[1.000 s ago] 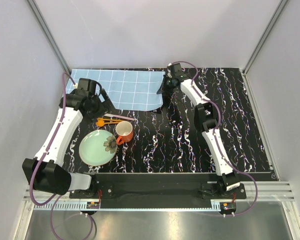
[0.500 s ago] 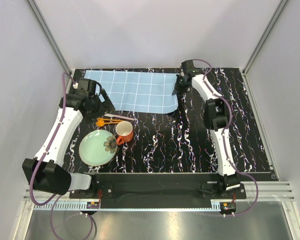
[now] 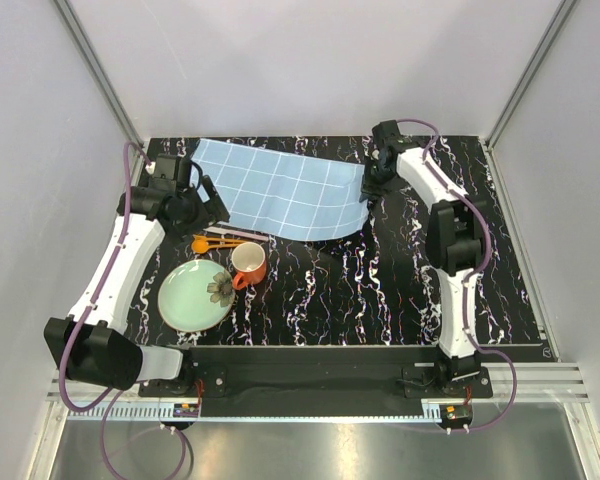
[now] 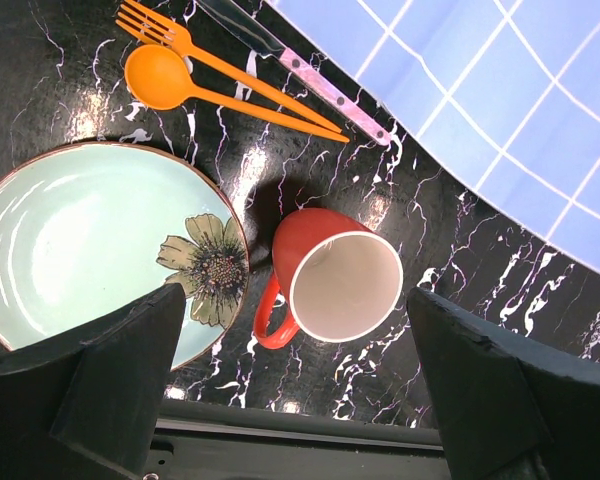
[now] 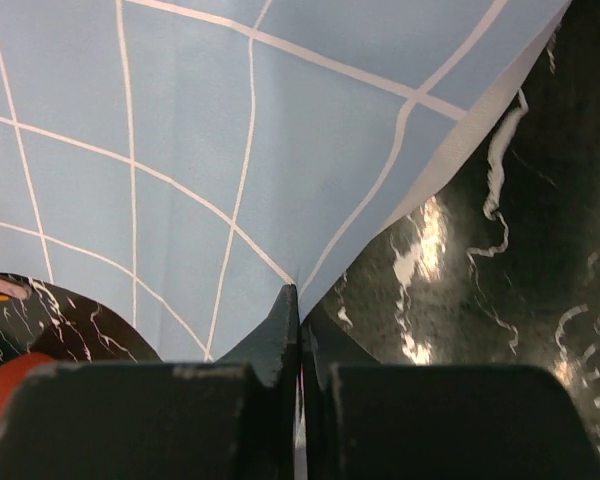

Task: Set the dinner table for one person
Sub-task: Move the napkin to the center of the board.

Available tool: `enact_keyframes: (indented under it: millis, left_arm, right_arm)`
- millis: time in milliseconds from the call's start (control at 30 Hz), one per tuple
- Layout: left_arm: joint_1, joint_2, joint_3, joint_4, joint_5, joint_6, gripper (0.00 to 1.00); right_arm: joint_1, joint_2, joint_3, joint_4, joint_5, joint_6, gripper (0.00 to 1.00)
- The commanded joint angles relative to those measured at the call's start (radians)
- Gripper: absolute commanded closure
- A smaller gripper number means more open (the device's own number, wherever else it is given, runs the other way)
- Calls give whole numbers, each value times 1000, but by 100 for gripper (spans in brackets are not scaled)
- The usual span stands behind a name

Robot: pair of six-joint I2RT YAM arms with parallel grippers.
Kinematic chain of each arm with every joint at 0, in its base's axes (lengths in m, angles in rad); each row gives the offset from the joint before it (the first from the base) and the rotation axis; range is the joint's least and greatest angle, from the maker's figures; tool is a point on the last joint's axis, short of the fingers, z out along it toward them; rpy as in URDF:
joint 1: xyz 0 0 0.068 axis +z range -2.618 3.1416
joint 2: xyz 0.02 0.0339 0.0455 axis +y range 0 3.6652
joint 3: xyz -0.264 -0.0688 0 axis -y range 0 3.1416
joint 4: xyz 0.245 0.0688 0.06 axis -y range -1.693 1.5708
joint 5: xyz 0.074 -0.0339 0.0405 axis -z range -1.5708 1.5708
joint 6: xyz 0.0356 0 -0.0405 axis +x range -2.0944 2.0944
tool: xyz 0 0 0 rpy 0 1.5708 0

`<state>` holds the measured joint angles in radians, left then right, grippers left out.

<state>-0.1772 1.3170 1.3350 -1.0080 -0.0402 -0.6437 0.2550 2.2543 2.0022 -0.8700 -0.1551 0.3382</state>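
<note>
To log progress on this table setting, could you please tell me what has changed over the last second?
The right hand, shut on the placemat, has dragged it rightward across the dinner table, leaving it skewed with the gripped edge lifted. The left hand, plate, mug and cutlery stayed put.

On dinner table [image 3: 380, 290], placemat [image 3: 285, 190] behind plate [image 3: 190, 297] and cup [image 3: 249, 264]

Right tool [image 5: 298, 300] pinched closed; left tool [image 4: 295, 298] spread wide.
</note>
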Motion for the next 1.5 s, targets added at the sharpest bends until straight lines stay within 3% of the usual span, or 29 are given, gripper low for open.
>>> enact_keyframes:
  millis: [0,1067,1233,1467]
  left_arm:
    - [-4,-22,35,25,8,15,1]
    - [-36,-33,69,19,-26,30,1]
    - [-41,-25,84,14,-24,32,1]
    - [-47,-15,121,0,-27,30,1]
  right_arm:
    - [3,-128,-63,-37,66,-31,100]
    - [3,-479,-516,-156,199,47,100]
    - [-2,-455,-517,-167,285,48,100]
    - [-79,-328,-341,-167,292,45,100]
